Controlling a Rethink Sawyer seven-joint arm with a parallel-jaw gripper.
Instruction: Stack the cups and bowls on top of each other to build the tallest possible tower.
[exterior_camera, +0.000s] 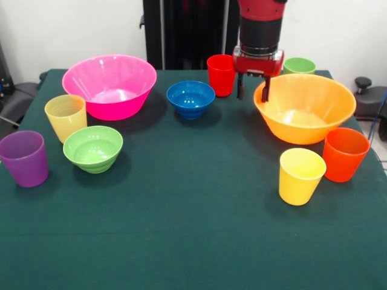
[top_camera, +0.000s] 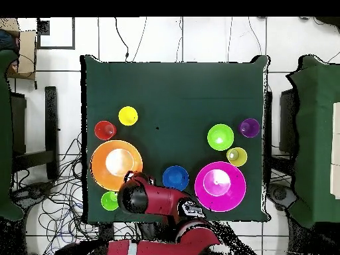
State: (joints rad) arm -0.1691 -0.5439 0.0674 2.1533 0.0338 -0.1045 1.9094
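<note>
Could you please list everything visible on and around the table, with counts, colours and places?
Places as in the front view.
bowls: 4; pink bowl far left, blue bowl far centre, orange bowl right, light green bowl left.
cups: 6; purple cup left edge, pale yellow cup beside the pink bowl, red cup far centre, green cup behind the orange bowl, bright yellow cup and orange-red cup near right.
table: 1, dark green.
end effector: 1, red and black, open over the orange bowl's left rim.
</note>
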